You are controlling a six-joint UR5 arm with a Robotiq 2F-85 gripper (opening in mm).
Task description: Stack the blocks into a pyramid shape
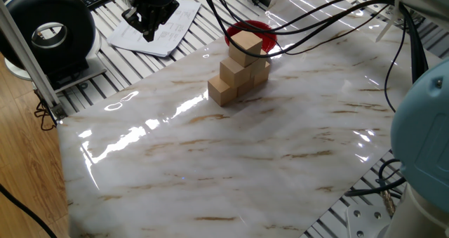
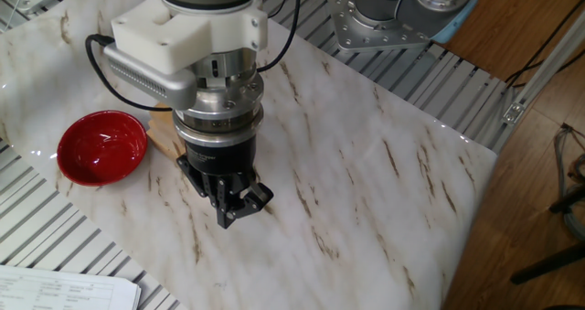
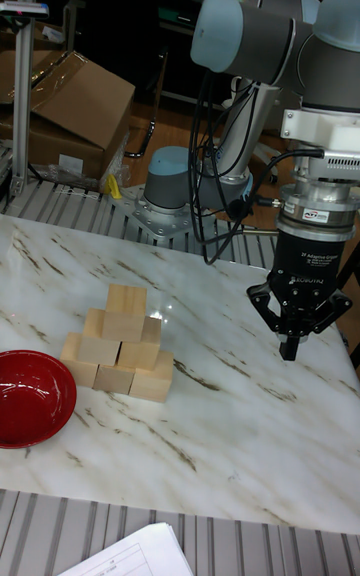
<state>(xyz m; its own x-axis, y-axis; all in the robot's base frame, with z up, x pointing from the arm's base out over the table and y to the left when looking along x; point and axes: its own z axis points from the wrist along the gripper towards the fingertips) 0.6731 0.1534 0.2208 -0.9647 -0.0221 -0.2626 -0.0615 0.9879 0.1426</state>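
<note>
The jaws meet at their tips, holding nothing; the gripper point(image 3: 291, 341) hangs above bare marble table point(image 3: 230, 436), well apart from the blocks point(image 3: 118, 343). The blocks stand stacked as a pyramid just beside the red bowl point(image 3: 30, 398), near the table's edge.

Tan blocks point(image 3: 117, 341) stacked, seemingly full pyramid.
</note>
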